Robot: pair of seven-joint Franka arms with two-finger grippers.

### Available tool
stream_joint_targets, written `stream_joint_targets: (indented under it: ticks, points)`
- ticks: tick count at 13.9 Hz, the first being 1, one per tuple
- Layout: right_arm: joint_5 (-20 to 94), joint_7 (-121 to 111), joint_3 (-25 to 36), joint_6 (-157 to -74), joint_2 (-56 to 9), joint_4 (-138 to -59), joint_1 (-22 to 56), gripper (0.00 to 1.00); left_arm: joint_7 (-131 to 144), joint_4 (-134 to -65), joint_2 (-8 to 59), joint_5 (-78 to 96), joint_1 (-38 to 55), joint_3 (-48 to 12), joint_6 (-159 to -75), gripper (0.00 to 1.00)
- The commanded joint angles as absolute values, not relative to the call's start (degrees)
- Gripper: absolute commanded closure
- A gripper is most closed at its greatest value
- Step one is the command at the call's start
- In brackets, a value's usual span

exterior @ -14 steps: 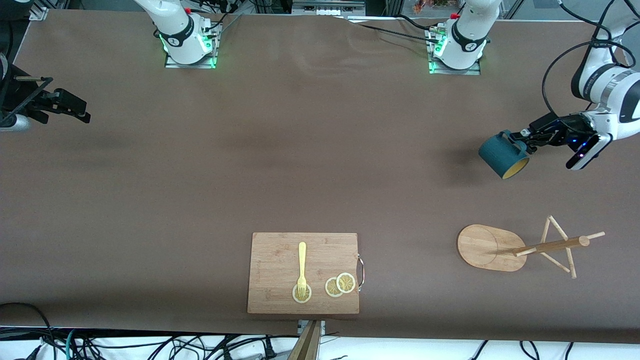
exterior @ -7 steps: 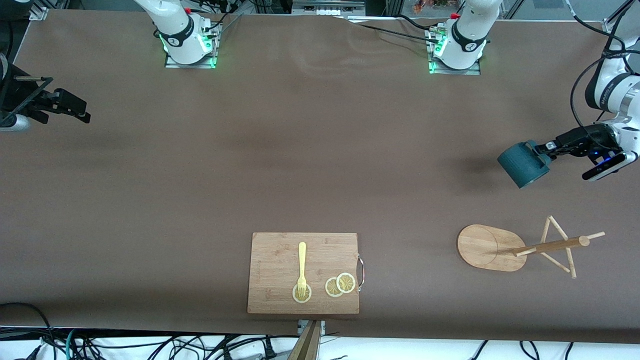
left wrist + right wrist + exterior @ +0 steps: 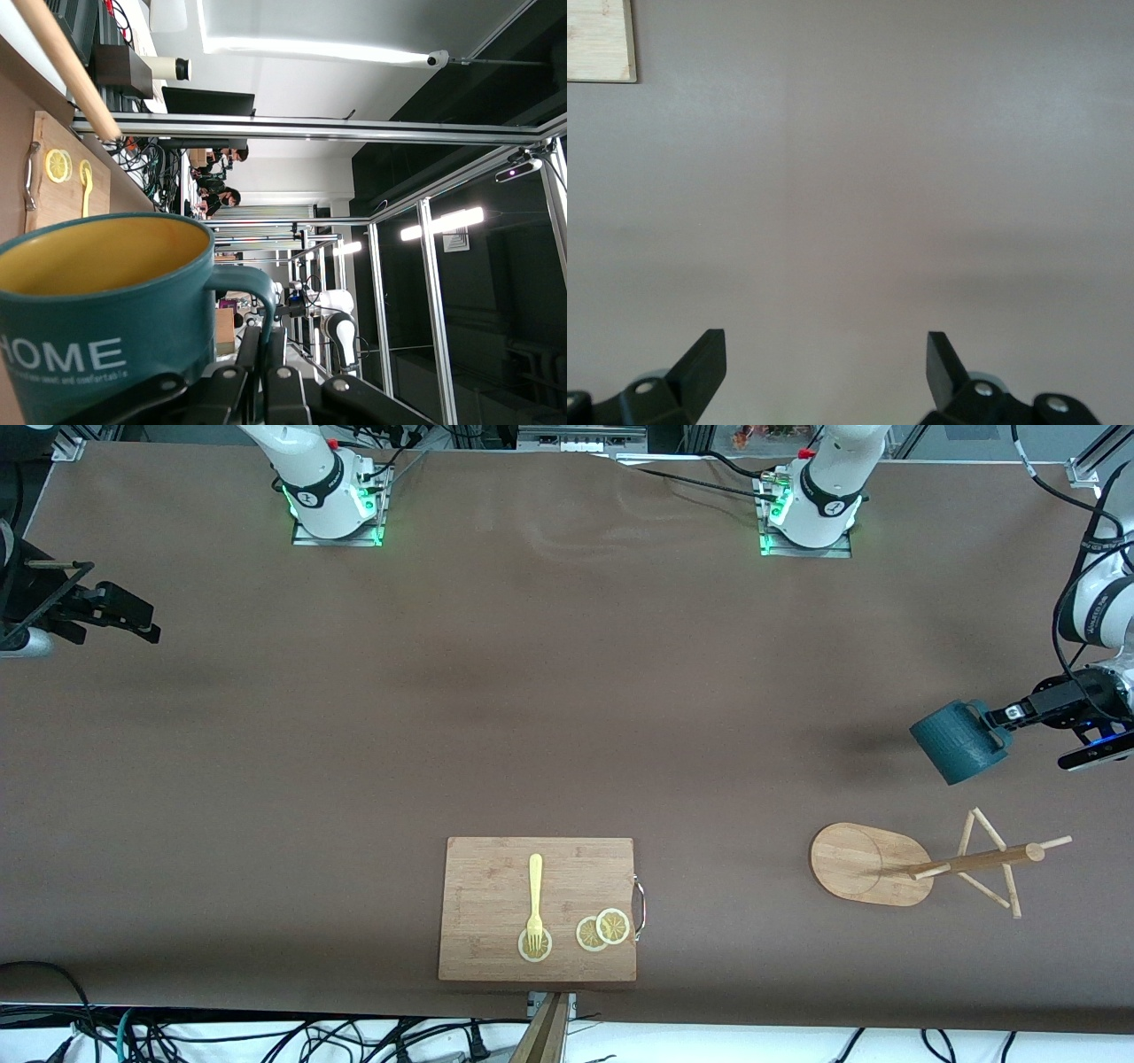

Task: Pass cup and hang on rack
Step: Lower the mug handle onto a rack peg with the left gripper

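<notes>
We've got one long table point(image 3: 549, 691) under a brown cover, with two arm bases along its edge farthest from the front camera and a lab of metal framing showing in the left wrist view.

On the table we count one rack point(image 3: 921, 864), one wooden cutting board point(image 3: 496, 886), one yellow fork point(image 3: 534, 899) and three lemon slices point(image 3: 602, 928). The fork's tines rest on one slice; the other two overlap beside it, close to the board's metal handle.

The rack sits toward the left arm's end of the table. It has an oval base, one pole and thin pegs poking out at angles.

There's one cup point(image 3: 959, 740), and it's up in the air, tilted, over bare cover at the left arm's end. The left gripper point(image 3: 1005, 716) has its fingers clamped on the cup's handle. In the left wrist view the cup point(image 3: 106, 310) shows a yellowish inside and white "HOME" lettering.

The right gripper point(image 3: 124, 614) waits over the right arm's end of the table. In its wrist view both fingertips point(image 3: 709, 354) stand wide apart with nothing between them.
</notes>
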State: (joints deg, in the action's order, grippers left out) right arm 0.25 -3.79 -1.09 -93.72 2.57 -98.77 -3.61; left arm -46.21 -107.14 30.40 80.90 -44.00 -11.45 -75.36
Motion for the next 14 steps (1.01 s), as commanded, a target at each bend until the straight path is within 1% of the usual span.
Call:
stream_joint_targets:
  ticks: [1, 6, 14]
  points:
    - [1.1, -3.8, -1.5, -92.6, 2.8, -97.9, -4.0, 0.0, -45.0, -103.5, 33.7, 82.1, -44.1, -12.2, -73.8, 1.0]
    - [1.1, -3.8, -1.5, -92.5, 2.8, -97.9, -4.0, 0.0, -43.5, -103.2, 34.4, 86.4, -42.1, -12.3, -74.7, 1.0]
    - [1.1, -3.8, -1.3, -92.5, 2.7, -97.9, -4.0, 0.0, -40.3, -96.6, 39.0, 87.0, -42.2, -12.4, -74.7, 1.0]
